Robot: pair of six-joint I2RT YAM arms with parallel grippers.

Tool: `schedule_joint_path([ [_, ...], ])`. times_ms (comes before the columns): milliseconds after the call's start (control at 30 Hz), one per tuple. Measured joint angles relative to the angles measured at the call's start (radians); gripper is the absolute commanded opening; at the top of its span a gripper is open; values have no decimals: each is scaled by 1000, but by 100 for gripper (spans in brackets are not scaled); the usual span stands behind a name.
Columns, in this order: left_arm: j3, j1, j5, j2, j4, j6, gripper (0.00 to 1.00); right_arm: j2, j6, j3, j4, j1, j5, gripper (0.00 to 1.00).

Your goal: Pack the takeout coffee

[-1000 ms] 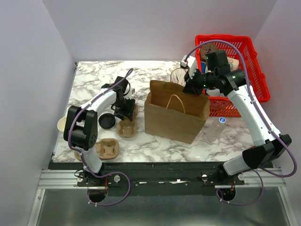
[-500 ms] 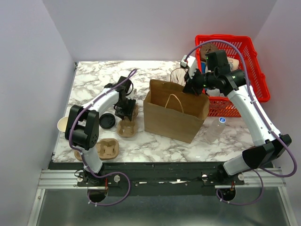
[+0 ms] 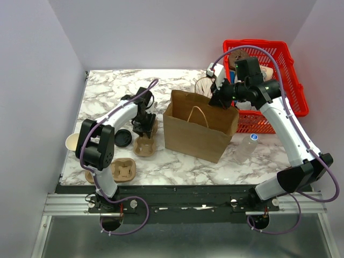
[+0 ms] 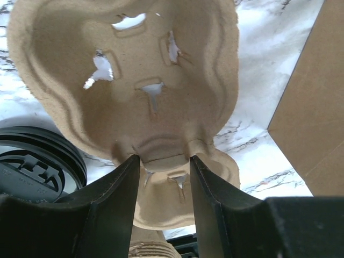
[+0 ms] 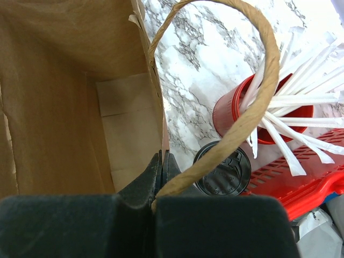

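From above, the brown paper bag [image 3: 193,137] stands upright mid-way along the marble-patterned counter [image 3: 107,88], its mouth gaping. The right gripper [image 3: 217,101] has hold of the back rim, I'd guess to hold the mouth open and steady the bag for loading. The left gripper [image 3: 143,128] is down among the moulded pulp cup carriers [image 3: 144,146], beside a loose black lid [image 3: 122,138]. I can't pick out the takeout coffee from here; the right arm covers that spot.

From the left wrist, a carrier [image 4: 134,80] fills the frame. It is rough, fibrous egg-box stuff with scalloped lobes and ragged slots that let the marble show through. The black fingers [image 4: 115,209] stand either side of its narrow waist, right at its edges; whether they actually bear on it I cannot tell. Fetching a carrier makes sense, since a cup would likely ride safer in one.

From the right wrist, the jaws are pinched flat on the creased kraft wall of the bag, the twisted twine handle [image 5: 258,97] looping over. Behind the bag, on the counter, sits the takeout coffee [image 5: 222,176] — only its glossy embossed black lid shows — just beside a red cup [image 5: 236,115] bristling with white sticks [image 5: 301,97].
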Motion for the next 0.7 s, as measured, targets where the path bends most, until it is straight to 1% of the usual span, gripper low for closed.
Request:
schedule_joint_path([
  [267, 0, -11, -3, 2, -2, -5, 45, 0, 0, -1, 3, 0, 0, 1],
  [467, 0, -12, -5, 3, -3, -7, 45, 0, 0, -1, 3, 0, 0, 1],
  [533, 0, -11, -6, 3, -3, -8, 48, 0, 0, -1, 3, 0, 0, 0],
  [700, 0, -12, -7, 13, -2, -8, 48, 0, 0, -1, 3, 0, 0, 0],
])
